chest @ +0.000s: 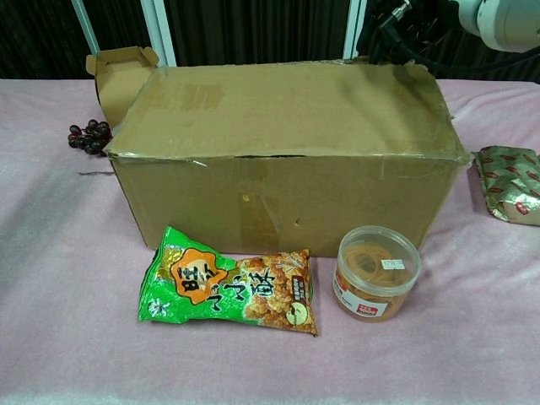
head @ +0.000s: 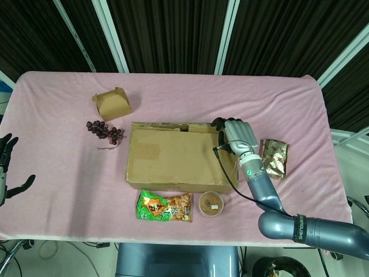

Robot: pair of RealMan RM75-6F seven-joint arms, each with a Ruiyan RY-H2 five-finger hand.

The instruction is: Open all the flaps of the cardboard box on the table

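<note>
The brown cardboard box (head: 179, 158) lies in the middle of the pink table, its top flaps (chest: 287, 110) down flat. My right hand (head: 236, 135) rests on the box's far right top corner, its dark fingertips (head: 219, 122) reaching over the far edge. Nothing shows gripped in it. In the chest view only part of that hand (chest: 494, 17) appears, above the box's far right corner. My left hand (head: 7, 170) hovers off the table's left edge with fingers spread, holding nothing.
A small open carton (head: 112, 104) and a bunch of dark grapes (head: 105, 131) lie left of the box. A green snack bag (head: 164, 206) and a round plastic tub (head: 211, 203) sit against its near side. A foil packet (head: 274, 158) lies at the right.
</note>
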